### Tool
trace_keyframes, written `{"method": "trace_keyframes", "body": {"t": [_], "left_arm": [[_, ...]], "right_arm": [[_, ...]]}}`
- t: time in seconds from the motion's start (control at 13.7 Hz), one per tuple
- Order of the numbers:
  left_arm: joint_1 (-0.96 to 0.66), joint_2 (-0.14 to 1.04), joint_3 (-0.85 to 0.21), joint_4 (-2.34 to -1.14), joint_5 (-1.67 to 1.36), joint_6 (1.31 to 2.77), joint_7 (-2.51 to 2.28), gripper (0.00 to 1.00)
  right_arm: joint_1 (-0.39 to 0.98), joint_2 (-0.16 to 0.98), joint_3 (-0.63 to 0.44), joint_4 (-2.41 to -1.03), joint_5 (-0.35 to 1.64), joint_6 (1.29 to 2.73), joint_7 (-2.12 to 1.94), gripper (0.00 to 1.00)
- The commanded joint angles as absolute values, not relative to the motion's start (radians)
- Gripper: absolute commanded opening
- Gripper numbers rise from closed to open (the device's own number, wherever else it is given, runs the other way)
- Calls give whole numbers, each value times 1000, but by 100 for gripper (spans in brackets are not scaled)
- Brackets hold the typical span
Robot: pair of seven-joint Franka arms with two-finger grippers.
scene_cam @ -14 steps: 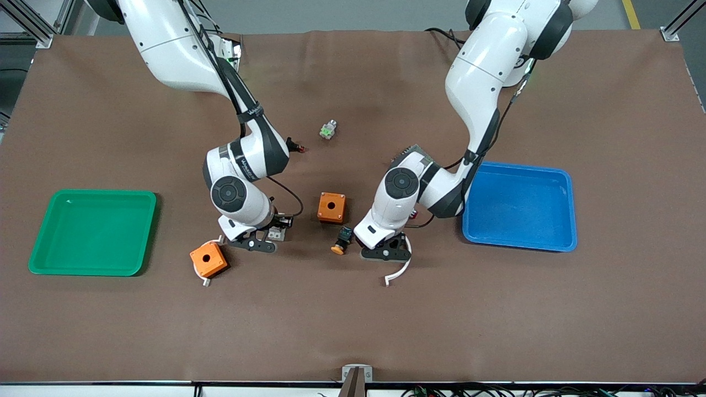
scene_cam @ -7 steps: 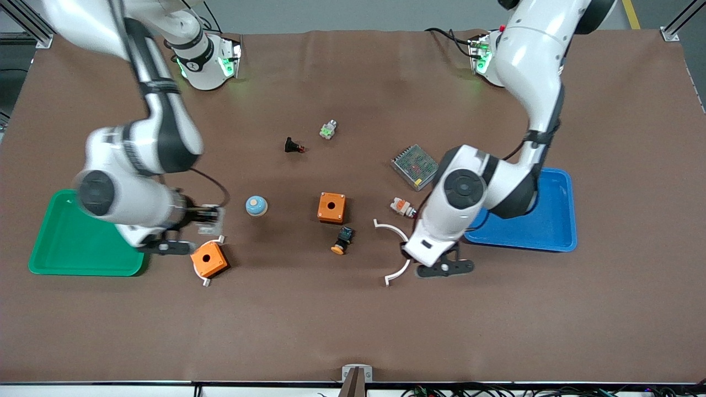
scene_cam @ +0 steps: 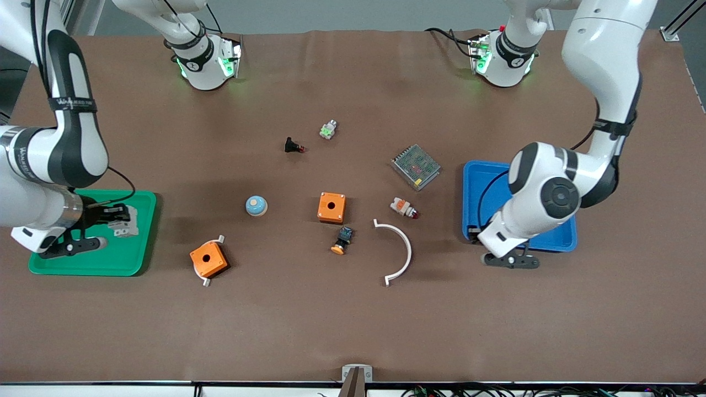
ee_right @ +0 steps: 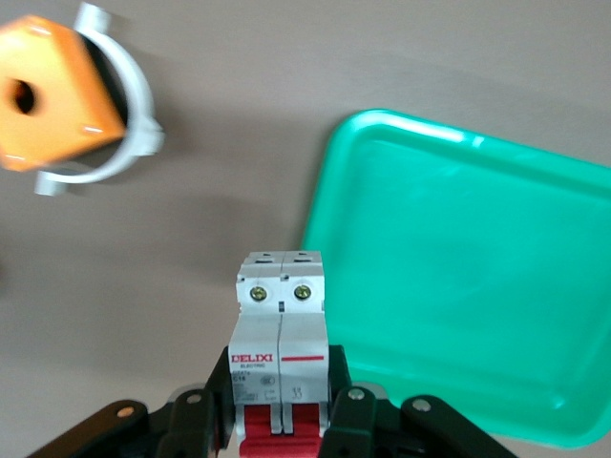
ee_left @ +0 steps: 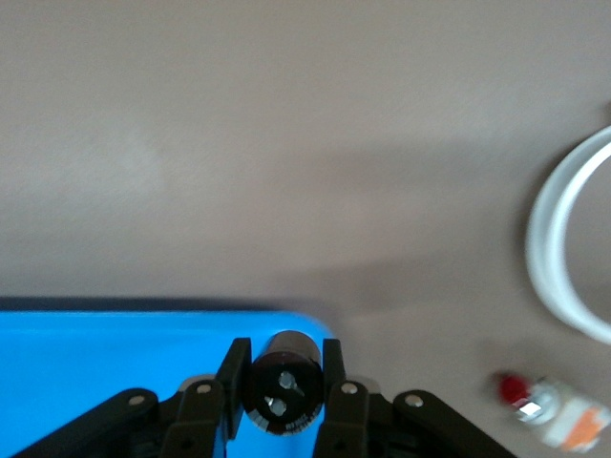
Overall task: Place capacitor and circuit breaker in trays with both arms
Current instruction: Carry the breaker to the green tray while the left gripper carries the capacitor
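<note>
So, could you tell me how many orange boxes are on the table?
2: one orange box mid-table beside the blue dome, the other orange box nearer the camera, toward the green tray.

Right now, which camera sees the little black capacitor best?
The left wrist view: the capacitor fills the gap in the left hand, pinched between both fingers, its end with two metal pins facing the camera, at the blue tray's corner. In the front view the arm hides it. The right wrist view doesn't show it.

Bright, even overhead light casts soft shadows beneath the arms; the left wrist view is motion-blurred.
</note>
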State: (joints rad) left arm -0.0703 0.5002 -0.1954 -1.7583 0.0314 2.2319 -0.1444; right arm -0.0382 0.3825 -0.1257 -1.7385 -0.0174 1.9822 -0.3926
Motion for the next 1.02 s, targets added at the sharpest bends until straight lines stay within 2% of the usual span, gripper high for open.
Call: {"method": "trace_keyframes", "body": {"t": [0.0,0.15,0.29,0.44,0.51,0.59,0.66,0.73,0.8,0.95], "left_arm": [[-29,427,-209,-1896,21,2273,-72,1],[-23,413,-206,-1971,26,2308,-67,2],[11,400,-207,-2066,29,2423,-66,4],[12,402,-206,-2127,31,2526,-63,9],[12,403,-204,-2131,35,2531,-60,14],[12,405,-204,-2129,43,2531,-58,22],[12,405,-204,-2128,44,2531,-58,34],[11,405,-204,-2122,44,2531,-58,53],[11,403,-204,-2114,44,2531,-61,70],[6,397,-206,-2080,44,2522,-64,91]], "right_arm": [[-123,405,-103,-1821,-41,2113,-536,0],[-158,460,-101,-1819,-41,2135,-577,0],[-173,497,-101,-1818,-41,2161,-583,1],[-173,521,-101,-1815,-41,2186,-581,3],[-175,534,-101,-1813,-41,2209,-581,7],[-176,538,-101,-1810,-41,2213,-581,16],[-176,538,-101,-1807,-41,2206,-569,75],[-178,537,-101,-1807,-40,2197,-575,100],[-179,532,-101,-1801,-40,2188,-574,100],[-178,511,-100,-1764,-35,2125,-572,100]]}}
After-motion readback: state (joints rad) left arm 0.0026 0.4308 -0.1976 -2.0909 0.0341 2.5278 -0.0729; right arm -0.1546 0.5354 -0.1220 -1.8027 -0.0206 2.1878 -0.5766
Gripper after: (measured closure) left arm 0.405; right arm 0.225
